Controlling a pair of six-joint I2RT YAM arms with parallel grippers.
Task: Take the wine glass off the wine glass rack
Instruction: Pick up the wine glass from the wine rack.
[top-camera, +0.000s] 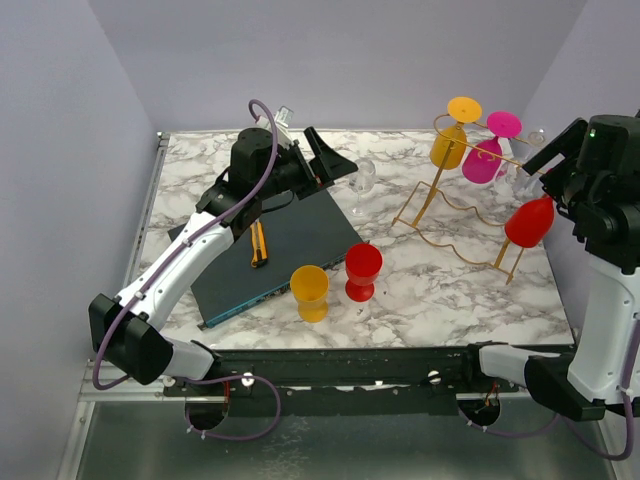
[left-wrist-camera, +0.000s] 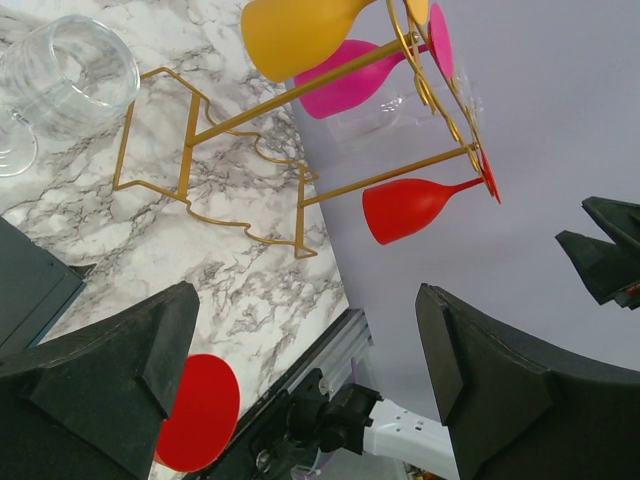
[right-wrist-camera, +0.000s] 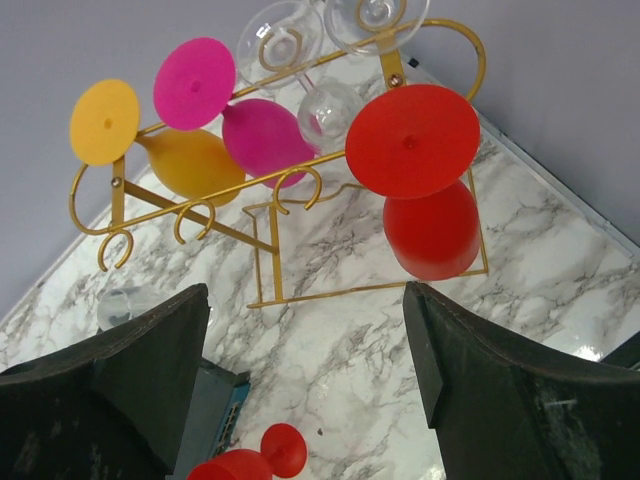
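Approach step, nothing gripped yet. Right gripper (right-wrist-camera: 305, 340) at right edge, fingers spread and empty, facing red wine glass (top-camera: 528, 222) hung bowl-down on near end of wine glass rack (left-wrist-camera: 230, 121), far-right corner. Next, likely: close on stem, slide foot clear of rails. Left gripper (top-camera: 335, 160) spread wide, empty, toward far edge. No legible writing.

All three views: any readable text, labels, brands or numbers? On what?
None legible in any view.
No print shows on the wine glass rack or the dark mat.
Only sign: a green light on the right arm, no characters.
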